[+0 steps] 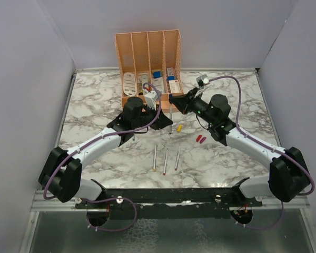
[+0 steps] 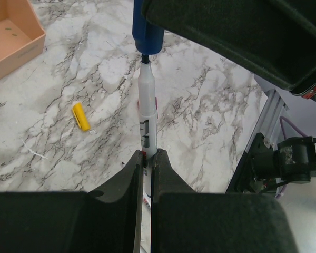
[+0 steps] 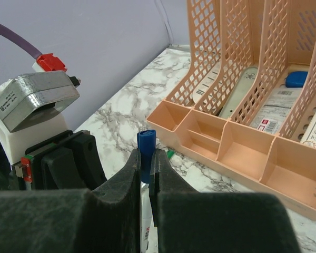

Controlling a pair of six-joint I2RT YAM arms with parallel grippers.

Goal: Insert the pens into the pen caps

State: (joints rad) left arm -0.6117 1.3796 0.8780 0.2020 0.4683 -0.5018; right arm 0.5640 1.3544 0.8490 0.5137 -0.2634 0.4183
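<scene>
My left gripper point(image 2: 149, 154) is shut on a grey-white pen point(image 2: 147, 105). The pen's tip meets the blue cap point(image 2: 147, 34), which my right gripper point(image 3: 146, 153) pinches shut point(image 3: 146, 141). In the top view both grippers point(image 1: 160, 103) point(image 1: 174, 100) meet just in front of the organiser. Three more pens point(image 1: 166, 158) lie side by side nearer the front. The yellow cap point(image 1: 179, 127) point(image 2: 80, 116) lies on the marble. The red and magenta caps point(image 1: 200, 139) lie to its right. The green cap point(image 3: 170, 153) lies by the organiser's foot.
The peach organiser point(image 1: 147, 42) stands at the back centre, holding stubby white and blue items; its low front trays point(image 3: 242, 142) are close beside my right gripper. Grey walls enclose the marble table point(image 1: 95, 95) on the left, right and back.
</scene>
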